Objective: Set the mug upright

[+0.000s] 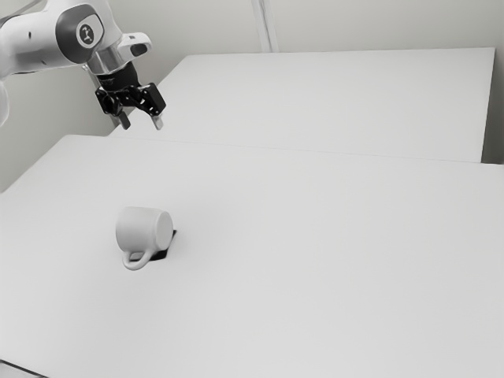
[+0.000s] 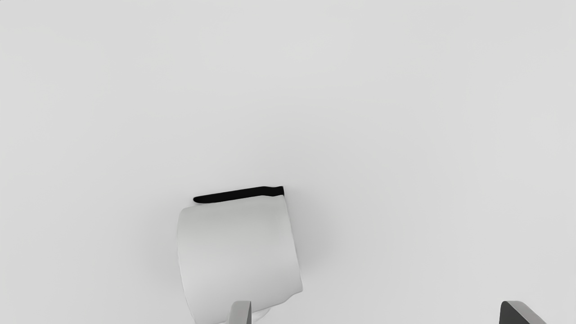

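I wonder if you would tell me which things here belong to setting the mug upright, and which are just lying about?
For the job:
- mug, on its side
- gripper, open, above the table

Just lying about:
- flat black thing by the mug, partly hidden

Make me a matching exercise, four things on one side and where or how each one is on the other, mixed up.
1. White mug
2. Curved white handle
3. Flat black shape
4. Black two-finger gripper

A. Partly hidden by the mug
B. Up in the air, jaws apart
C. Lying on its side
D. Looping out toward the exterior view's bottom edge

Right pairs: 1-C, 2-D, 3-A, 4-B
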`<state>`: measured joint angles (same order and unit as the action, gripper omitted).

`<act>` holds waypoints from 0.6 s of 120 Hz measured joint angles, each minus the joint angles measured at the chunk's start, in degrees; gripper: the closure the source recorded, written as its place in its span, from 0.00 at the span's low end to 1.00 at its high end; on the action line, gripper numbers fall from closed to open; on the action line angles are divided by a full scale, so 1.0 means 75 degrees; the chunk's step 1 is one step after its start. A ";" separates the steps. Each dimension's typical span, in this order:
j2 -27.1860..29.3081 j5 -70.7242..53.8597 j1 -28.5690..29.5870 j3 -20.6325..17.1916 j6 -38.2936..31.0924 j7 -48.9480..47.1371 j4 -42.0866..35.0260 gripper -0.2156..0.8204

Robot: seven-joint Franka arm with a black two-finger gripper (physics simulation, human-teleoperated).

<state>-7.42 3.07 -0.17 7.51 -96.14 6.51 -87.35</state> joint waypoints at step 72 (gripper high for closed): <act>0.0314 0.1356 0.0340 0.0738 0.0836 0.0362 -0.0242 0.21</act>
<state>-5.06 13.24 2.38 13.04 -89.87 9.22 -89.17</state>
